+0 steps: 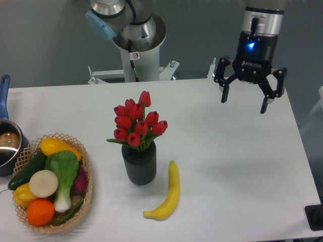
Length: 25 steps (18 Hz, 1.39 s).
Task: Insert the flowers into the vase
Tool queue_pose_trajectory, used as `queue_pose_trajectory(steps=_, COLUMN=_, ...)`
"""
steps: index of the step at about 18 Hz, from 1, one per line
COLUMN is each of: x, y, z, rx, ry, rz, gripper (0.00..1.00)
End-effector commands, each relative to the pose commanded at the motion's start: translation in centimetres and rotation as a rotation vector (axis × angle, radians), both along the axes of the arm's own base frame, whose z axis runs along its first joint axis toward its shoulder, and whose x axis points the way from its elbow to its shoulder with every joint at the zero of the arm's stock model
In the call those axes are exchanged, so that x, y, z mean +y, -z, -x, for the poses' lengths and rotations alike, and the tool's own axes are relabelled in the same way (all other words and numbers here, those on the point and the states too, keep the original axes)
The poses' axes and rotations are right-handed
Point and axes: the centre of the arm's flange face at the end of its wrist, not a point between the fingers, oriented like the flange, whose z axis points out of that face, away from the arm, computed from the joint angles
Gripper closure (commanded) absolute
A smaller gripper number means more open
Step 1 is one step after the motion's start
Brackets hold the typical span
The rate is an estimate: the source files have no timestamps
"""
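Note:
The flowers (136, 122), a bunch of red tulip buds with green leaves, stand upright in the vase (139, 164), a small dark grey ribbed cylinder near the middle of the white table. Their stems are hidden inside it. My gripper (243, 105) hangs above the table's back right part, well to the right of the vase and apart from it. Its two fingers are spread wide and hold nothing.
A yellow banana (168, 194) lies just right of the vase. A wicker basket (86, 174) of vegetables sits at the front left. A metal pot (8, 144) with a blue handle is at the left edge. The arm's base (136, 48) stands behind the table.

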Motion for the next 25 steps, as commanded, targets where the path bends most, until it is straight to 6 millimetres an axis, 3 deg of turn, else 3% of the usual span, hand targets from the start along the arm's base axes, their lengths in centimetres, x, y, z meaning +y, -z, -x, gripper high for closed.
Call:
queue_pose_trajectory(steps=7, x=0.0, y=0.5, z=0.1, rx=-0.026, ry=-0.001, rz=-0.022, gripper=0.0)
queue_pose_trajectory(steps=13, x=0.4, y=3.0, z=-1.0, rx=-0.098, ry=0.028, rz=-0.094, gripper=0.0)
queue_pose_trajectory(steps=17, x=-0.6, y=4.7, z=-0.4, rx=-0.145, ry=0.023, rz=-0.138, gripper=0.0)
queue_pose_trajectory(steps=20, x=-2.6, y=5.9, z=0.7, rx=-0.152, ry=0.023, rz=-0.198, gripper=0.0)
queue_pose_trajectory(steps=25, x=-2.4, y=7.2, z=1.0, rx=-0.137, ry=0.067, rz=-0.191, gripper=0.0)
